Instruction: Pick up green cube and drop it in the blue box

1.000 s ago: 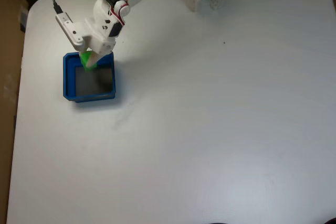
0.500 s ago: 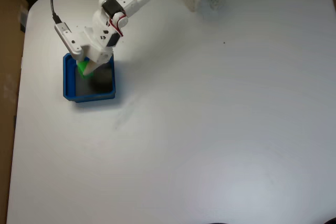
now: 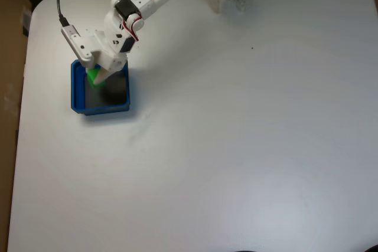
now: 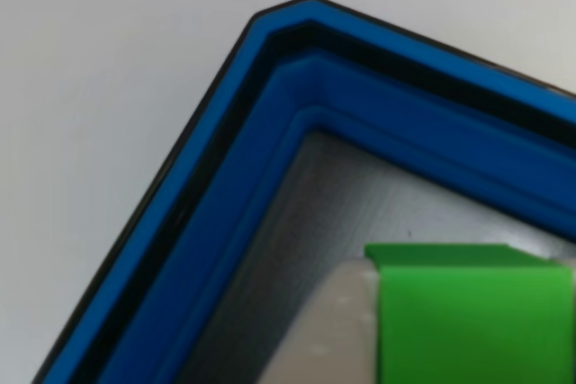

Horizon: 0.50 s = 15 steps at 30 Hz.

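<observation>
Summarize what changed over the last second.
The end effector swung forward and dropped lower into the blue box, carrying the green cube toward the box's front wall. That happened in the first half second; nothing visibly moved after. The cube looks still gripped. The box stayed put on the table.

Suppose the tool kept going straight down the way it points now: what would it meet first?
Probably the grey floor of the blue box. The tool hangs inside its walls with the green cube; the remaining gap is unclear.

White arm, black cable, red wires
</observation>
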### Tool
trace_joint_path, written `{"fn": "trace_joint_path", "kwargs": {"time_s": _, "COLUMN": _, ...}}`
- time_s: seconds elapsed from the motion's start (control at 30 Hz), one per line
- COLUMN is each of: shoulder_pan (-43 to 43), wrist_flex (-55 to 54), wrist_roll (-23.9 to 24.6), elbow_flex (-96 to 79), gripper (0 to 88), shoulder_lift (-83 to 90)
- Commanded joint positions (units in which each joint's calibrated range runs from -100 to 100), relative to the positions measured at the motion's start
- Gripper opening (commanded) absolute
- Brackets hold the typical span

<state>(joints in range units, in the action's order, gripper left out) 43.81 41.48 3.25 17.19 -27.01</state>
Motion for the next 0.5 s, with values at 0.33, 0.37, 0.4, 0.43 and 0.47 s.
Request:
{"fn": "trace_joint_path", "kwargs": {"time_s": 0.33, "shoulder_pan": -0.39, "wrist_flex": -1.06, "wrist_roll": 0.20, "elbow_flex": 2.59, "gripper": 15.2, "shoulder_lift": 1.06}}
{"fn": "trace_joint_path", "kwargs": {"time_s": 0.37, "shoulder_pan": -0.39, "wrist_flex": -1.06, "wrist_roll": 0.20, "elbow_flex": 2.59, "gripper": 15.3, "shoulder_lift": 1.06}}
{"fn": "trace_joint_path", "kwargs": {"time_s": 0.4, "shoulder_pan": -0.39, "wrist_flex": -0.97, "wrist_roll": 0.20, "elbow_flex": 2.59, "gripper": 15.3, "shoulder_lift": 1.06}}
{"fn": "trace_joint_path", "kwargs": {"time_s": 0.43, "shoulder_pan": -0.39, "wrist_flex": -0.97, "wrist_roll": 0.20, "elbow_flex": 2.59, "gripper": 15.3, "shoulder_lift": 1.06}}
{"fn": "trace_joint_path", "kwargs": {"time_s": 0.47, "shoulder_pan": -0.39, "wrist_flex": -0.97, "wrist_roll": 0.20, "elbow_flex": 2.50, "gripper": 15.3, "shoulder_lift": 1.06}}
